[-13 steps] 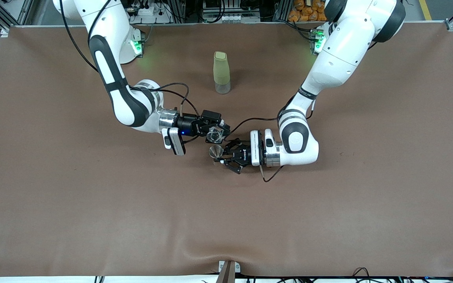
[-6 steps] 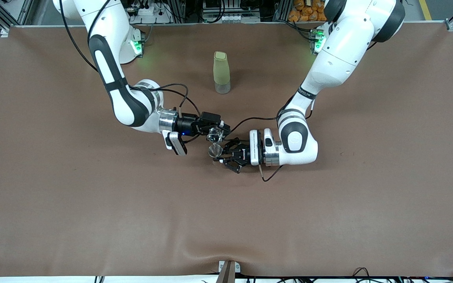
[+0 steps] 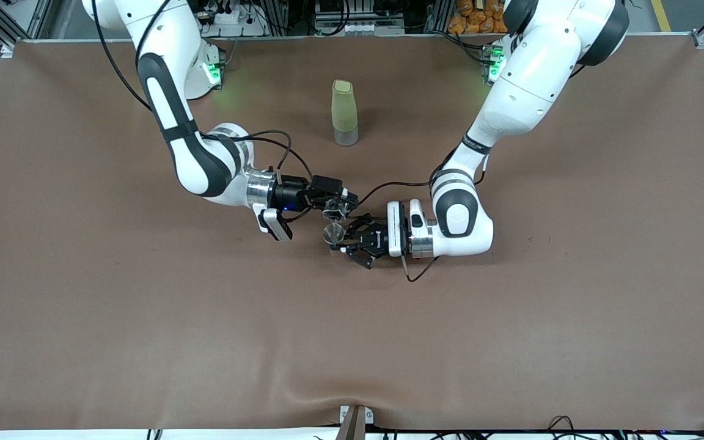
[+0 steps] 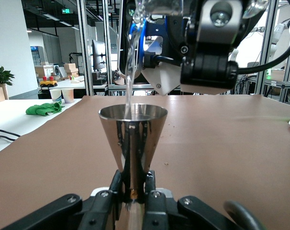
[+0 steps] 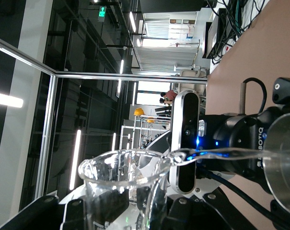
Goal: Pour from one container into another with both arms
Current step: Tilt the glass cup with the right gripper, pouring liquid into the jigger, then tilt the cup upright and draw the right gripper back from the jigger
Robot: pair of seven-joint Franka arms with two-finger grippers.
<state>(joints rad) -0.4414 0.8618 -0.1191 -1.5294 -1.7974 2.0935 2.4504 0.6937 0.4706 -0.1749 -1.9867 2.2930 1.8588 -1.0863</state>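
Observation:
My left gripper (image 3: 344, 239) (image 4: 132, 186) is shut on the narrow waist of an upright steel cone-shaped measuring cup (image 3: 332, 233) (image 4: 132, 136), held a little above the middle of the table. My right gripper (image 3: 335, 205) is shut on a clear glass beaker (image 3: 331, 212) (image 5: 123, 189), tipped over the cup's rim. A thin stream of clear water (image 4: 129, 72) (image 5: 217, 153) falls from the beaker's lip into the steel cup (image 5: 284, 165). The two grippers are close together, the right one just above the left.
A tall pale green bottle (image 3: 344, 113) with a clear base stands upright farther from the front camera, between the two arm bases. Black cables hang by both wrists. The brown table cover (image 3: 144, 318) has a wrinkle at its near edge.
The right wrist has rolled a little further, tipping the beaker more. The left gripper with the steel cup has shifted slightly toward the right arm's end.

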